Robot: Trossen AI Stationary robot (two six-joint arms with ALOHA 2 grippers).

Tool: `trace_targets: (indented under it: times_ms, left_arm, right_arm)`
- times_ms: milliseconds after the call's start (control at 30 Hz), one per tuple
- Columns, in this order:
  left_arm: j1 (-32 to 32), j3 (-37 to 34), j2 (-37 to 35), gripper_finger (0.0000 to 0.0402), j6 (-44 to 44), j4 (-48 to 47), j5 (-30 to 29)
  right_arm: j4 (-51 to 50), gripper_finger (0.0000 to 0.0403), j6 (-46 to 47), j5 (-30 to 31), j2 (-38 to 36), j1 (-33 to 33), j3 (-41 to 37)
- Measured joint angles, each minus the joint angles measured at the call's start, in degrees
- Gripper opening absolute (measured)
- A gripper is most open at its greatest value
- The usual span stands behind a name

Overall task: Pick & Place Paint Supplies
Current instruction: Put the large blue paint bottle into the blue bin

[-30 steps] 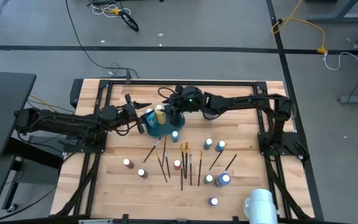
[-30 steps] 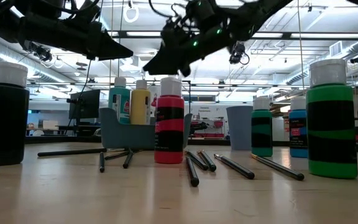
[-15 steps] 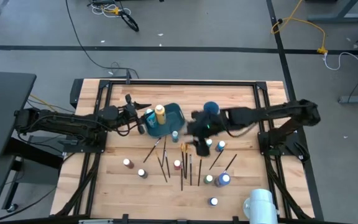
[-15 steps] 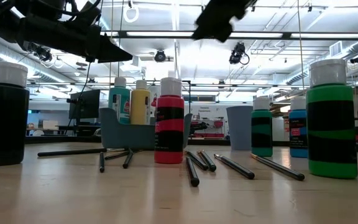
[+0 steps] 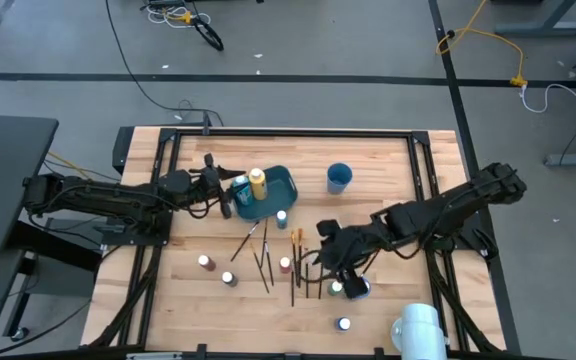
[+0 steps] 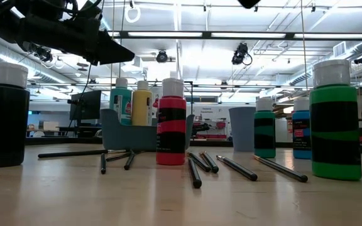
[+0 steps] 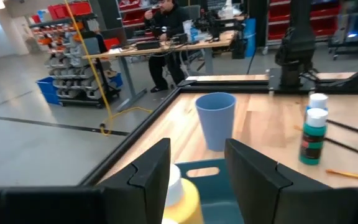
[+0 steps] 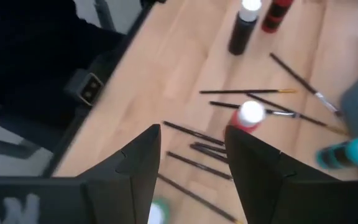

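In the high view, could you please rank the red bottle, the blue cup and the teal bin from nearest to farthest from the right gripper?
From the right gripper:
1. Red bottle, just beside it among the brushes.
2. Blue cup, toward the table's far edge.
3. Teal bin, farther, by the left gripper.

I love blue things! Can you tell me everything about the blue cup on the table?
The blue cup is a plain light-blue tumbler, probably plastic, a bit wider at the rim than at the base. It stands upright with its open mouth up on the wooden table, near the far edge, to the right of the teal bin. Nothing touches it but the table, and no gripper is near it. The high view shows nothing inside. The left wrist view shows it from the side, beyond the bin.
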Motion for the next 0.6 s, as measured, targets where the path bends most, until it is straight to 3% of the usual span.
trace_targets:
  times_ms: [167, 367, 600]
  left_arm:
    - [0.0, 0.0, 0.0, 0.0163, -4.0, 0.6, 3.0]
    - [0.0, 0.0, 0.0, 0.0163, -6.8, 1.2, 5.9]
    - [0.0, 0.0, 0.0, 0.0163, -10.9, 1.9, 6.4]
  right_arm:
    - [10.0, 0.0181, 1.9, 0.0, -7.5, 2.9, -11.0]
    - [29.9, 0.0181, 1.7, -0.1, -18.2, 6.4, -28.9]
    - [45.5, 0.0181, 3.6, -0.1, -22.7, 8.6, -44.5]
